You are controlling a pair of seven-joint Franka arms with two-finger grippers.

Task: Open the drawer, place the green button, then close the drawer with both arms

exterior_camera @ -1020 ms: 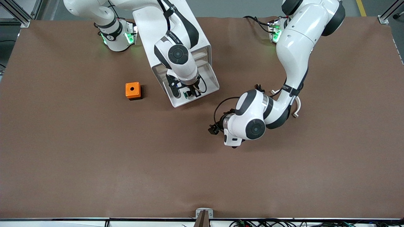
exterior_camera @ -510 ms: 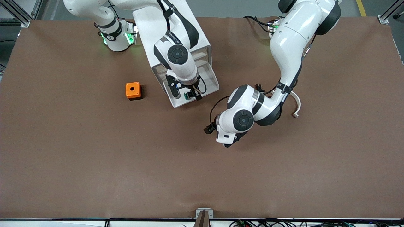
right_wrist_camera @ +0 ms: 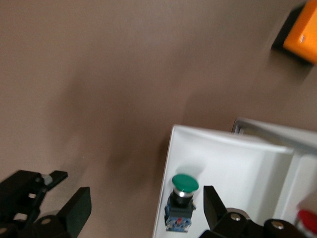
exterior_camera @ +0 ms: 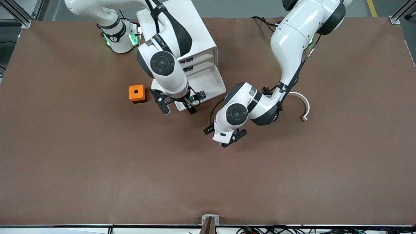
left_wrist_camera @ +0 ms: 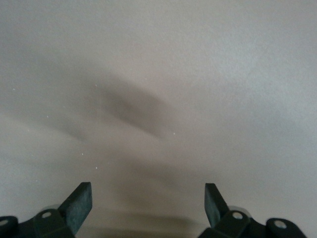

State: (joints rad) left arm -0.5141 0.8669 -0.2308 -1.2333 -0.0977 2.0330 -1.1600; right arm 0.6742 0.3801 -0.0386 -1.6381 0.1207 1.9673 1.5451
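Brown tabletop [exterior_camera: 97,169] carries a white cabinet [exterior_camera: 195,29] with its drawer [exterior_camera: 211,85] pulled out. The button [right_wrist_camera: 182,202] lies on its side inside the drawer, near the middle of its front wall, green cap pointing sideways. The right gripper [exterior_camera: 177,104] hangs over the drawer's front edge, jaws apart and empty, one finger beside the button, the other outside the drawer. Placing looks done; closing comes next, which calls for pushing the drawer front toward the cabinet. The left gripper [exterior_camera: 232,138] hovers over bare tabletop near the drawer, jaws apart. An orange box [exterior_camera: 136,93] sits nearby.
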